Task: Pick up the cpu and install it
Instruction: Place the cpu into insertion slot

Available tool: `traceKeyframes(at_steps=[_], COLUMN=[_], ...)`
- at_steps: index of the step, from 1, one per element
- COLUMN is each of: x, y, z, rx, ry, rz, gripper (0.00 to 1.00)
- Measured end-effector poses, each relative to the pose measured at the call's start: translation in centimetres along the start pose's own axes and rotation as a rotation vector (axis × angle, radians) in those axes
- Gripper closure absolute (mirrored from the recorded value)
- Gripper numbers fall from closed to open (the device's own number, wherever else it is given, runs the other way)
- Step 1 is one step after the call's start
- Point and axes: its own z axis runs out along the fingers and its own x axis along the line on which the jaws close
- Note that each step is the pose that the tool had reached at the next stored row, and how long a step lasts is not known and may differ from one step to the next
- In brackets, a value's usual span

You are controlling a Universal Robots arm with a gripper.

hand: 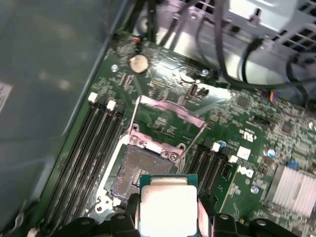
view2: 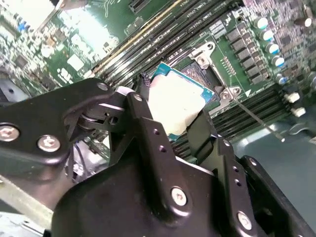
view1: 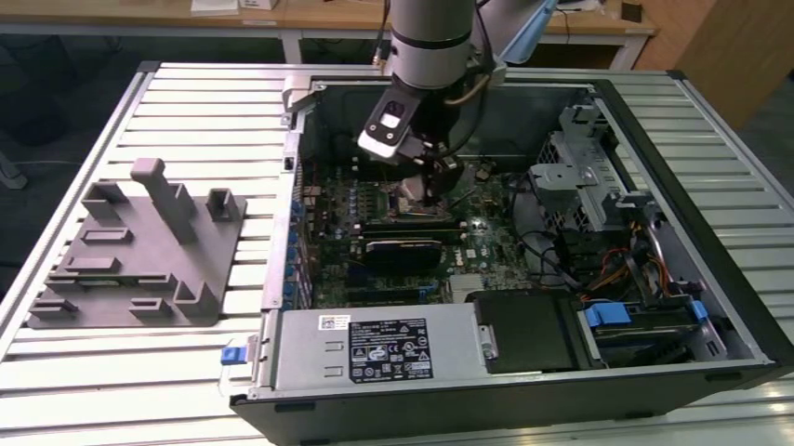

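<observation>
First wrist view: cpu (hand: 168, 210), seemingly over socket (hand: 140, 170)

I see the open case (view1: 534, 116) lying on the table (view1: 199, 111), with the fixture (view1: 137, 251) beside it at the exterior view's left. Inside the case, my gripper (view1: 432, 186) hangs over the motherboard (view1: 490, 232), with the cpu (hand: 168, 207) clamped between its fingers, close above the socket (hand: 140, 170).
</observation>
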Motion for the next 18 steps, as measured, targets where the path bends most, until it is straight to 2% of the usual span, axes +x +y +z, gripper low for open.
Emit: traceKeyframes(at_steps=[14,18], x=[0.01,0.03], y=[-0.02,0.00], z=[0.33,0.51], rx=[0.0066,0.0078], ry=[-0.0130,-0.0154], rz=[0.255,0.304], gripper=[0.46,0.46])
